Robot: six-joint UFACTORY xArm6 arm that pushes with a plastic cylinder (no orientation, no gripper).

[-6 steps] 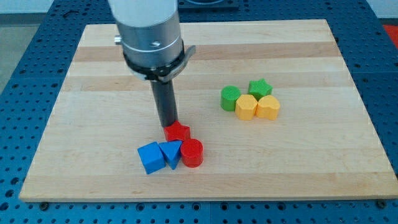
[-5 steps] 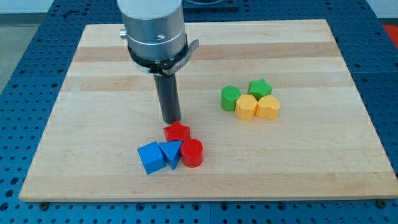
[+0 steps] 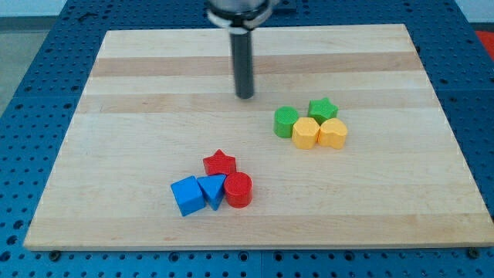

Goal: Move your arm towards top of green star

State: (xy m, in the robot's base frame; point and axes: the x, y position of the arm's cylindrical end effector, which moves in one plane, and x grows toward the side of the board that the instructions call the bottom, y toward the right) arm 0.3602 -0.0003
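my tip (image 3: 245, 96), no fingers to report, should swing right above the green cylinder (image 3: 285, 121) to reach the green star (image 3: 323, 109) top.

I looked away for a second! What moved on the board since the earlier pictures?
Only my tip moved: it left the red star and slid toward the view's top and right, now standing up-left of the green star, touching no block. All eight blocks stayed where they were, in their two clusters.
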